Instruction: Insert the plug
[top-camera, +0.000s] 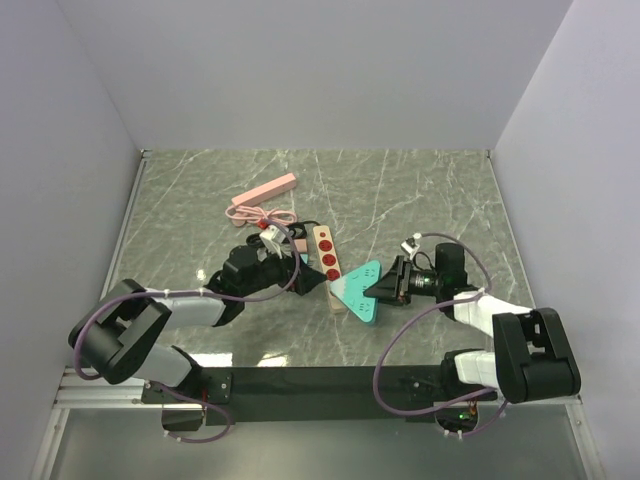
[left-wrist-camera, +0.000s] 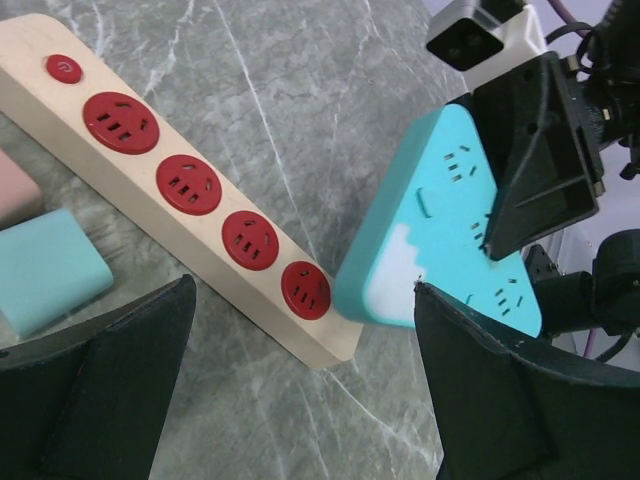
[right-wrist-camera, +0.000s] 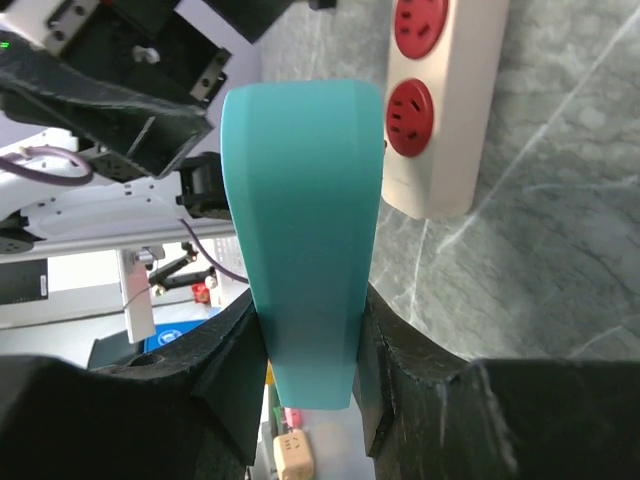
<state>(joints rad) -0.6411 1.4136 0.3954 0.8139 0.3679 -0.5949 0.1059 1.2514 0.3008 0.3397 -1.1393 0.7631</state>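
Observation:
A beige power strip (top-camera: 327, 262) with red sockets (left-wrist-camera: 250, 240) lies flat on the marble table. My right gripper (top-camera: 388, 287) is shut on a teal power strip (top-camera: 356, 292) and holds it tilted, its tip next to the beige strip's near end. In the right wrist view the teal strip (right-wrist-camera: 305, 200) sits clamped between both fingers (right-wrist-camera: 225, 370). My left gripper (left-wrist-camera: 305, 320) is open and empty, low over the beige strip's near end. A pink cable lies just behind the left wrist.
A pink power strip (top-camera: 264, 190) with a coiled pink cable (top-camera: 255, 213) lies at the back left. A small teal block (left-wrist-camera: 45, 270) and a pink piece (left-wrist-camera: 14, 190) lie left of the beige strip. Grey walls stand on three sides.

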